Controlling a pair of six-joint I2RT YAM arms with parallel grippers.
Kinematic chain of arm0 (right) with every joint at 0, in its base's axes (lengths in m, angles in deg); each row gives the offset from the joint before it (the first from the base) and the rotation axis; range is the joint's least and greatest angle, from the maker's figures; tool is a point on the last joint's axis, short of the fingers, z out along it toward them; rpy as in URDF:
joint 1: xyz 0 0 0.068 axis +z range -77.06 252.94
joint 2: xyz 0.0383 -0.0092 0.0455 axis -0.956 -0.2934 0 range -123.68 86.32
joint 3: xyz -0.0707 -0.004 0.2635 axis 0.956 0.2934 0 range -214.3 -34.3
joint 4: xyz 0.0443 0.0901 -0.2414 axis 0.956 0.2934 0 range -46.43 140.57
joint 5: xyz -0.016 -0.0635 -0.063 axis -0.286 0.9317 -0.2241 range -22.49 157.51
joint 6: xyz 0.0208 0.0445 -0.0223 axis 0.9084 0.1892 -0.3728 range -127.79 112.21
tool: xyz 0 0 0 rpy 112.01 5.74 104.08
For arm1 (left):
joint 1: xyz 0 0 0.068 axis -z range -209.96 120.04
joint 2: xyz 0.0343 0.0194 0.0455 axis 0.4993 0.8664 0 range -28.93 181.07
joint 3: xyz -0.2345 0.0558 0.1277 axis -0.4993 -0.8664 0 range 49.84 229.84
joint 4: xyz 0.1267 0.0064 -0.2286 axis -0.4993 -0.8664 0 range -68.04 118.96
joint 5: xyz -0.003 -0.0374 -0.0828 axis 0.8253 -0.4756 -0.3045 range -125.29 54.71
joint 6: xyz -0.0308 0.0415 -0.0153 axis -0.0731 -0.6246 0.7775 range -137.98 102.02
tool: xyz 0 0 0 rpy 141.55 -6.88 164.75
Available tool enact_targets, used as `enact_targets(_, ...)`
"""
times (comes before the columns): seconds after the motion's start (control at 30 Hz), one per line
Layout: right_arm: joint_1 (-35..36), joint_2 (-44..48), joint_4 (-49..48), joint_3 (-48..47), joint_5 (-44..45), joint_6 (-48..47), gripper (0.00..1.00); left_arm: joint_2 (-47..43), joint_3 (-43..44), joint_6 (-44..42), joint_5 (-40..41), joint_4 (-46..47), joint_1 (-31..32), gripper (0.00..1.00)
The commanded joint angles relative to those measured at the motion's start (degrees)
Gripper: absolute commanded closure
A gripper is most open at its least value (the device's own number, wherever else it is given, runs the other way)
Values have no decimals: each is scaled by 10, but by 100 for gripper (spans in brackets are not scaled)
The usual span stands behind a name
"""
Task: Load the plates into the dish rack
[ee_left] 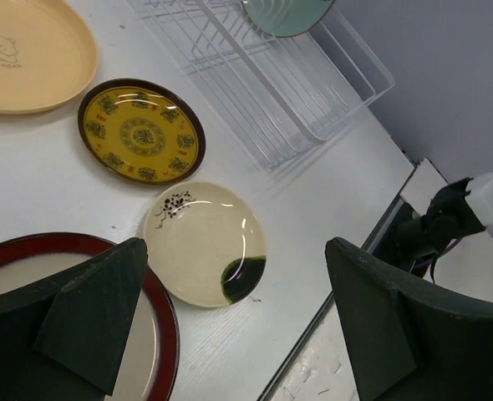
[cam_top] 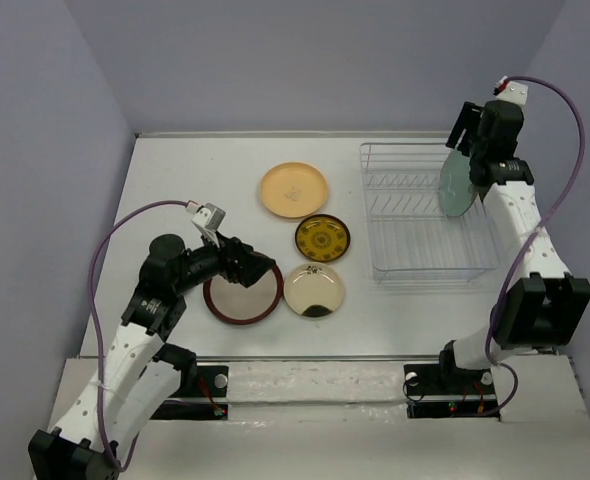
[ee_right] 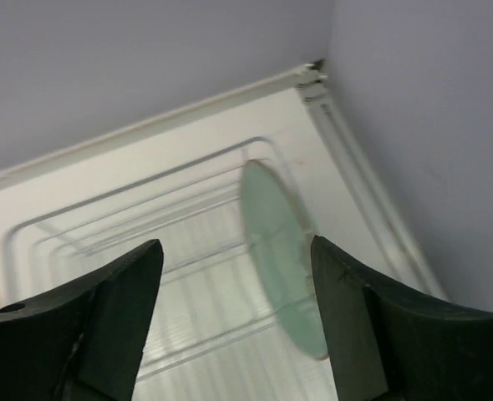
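One plate racked, four to go. The right fingers point(ee_right: 104, 326), spread wide, hang over the rack point(cam_top: 415, 255). The green plate point(ee_right: 280, 259) stands on edge among the wires just beyond their tips and appears to touch neither finger.

The left fingers point(ee_left: 96, 317), also spread, hover well above the red-rimmed plate point(ee_left: 165, 334), one finger above its rim and the other out past its edge. The cream plate point(ee_left: 205, 242) lies just ahead in the gap between them. The patterned plate point(ee_left: 142, 129) and orange plate point(ee_left: 21, 50) lie farther ahead on the worktop point(ee_left: 29, 167).

The step in hand looks to be drawing the right fingers back from the racked green plate. Picking up the red-rimmed plate calls for the left fingers to drop and pinch its thin rim, which lies flat, then tip the plate upright for a slot beside the green one.
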Motion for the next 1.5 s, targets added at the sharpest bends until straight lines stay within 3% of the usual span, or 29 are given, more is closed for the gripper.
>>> enact_targets(0.0,115,112,-8,53,-132,113,30,-20,19,-4,33,4,-19,1)
enact_targets(0.03,143,125,-16,74,-152,121,39,-20,21,-6,46,3,-21,1)
enact_targets(0.07,169,144,-25,113,-172,143,56,-28,25,-6,71,-3,-22,1)
enact_targets(0.1,222,150,-43,133,-221,156,63,-32,27,-8,85,-8,-22,1)
enact_targets(0.17,268,151,-61,175,-261,177,73,-43,33,-10,127,-13,-22,1)
enact_targets(0.23,317,131,-79,185,-332,180,74,-57,36,-10,166,-16,-22,1)
enact_targets(0.33,354,77,-88,178,-418,174,73,-63,49,-22,199,-50,-22,1)
enact_targets(0.47,409,-16,-84,135,-466,153,44,-65,62,-61,257,-85,-22,1)
enact_targets(0.57,416,-88,-83,102,-476,149,35,-77,41,-56,270,-82,-22,1)
enact_targets(0.8,455,-205,-69,49,-489,145,38,-40,39,-57,235,-74,-22,1)
enact_targets(1.03,491,-286,-60,19,-436,151,40,-46,36,-56,228,-71,-22,1)
enact_targets(1.3,507,-331,-55,2,-417,152,44,-39,37,-54,223,-69,-22,1)
enact_targets(1.47,512,-310,-70,29,-394,157,48,-41,36,-54,224,-70,-22,1)
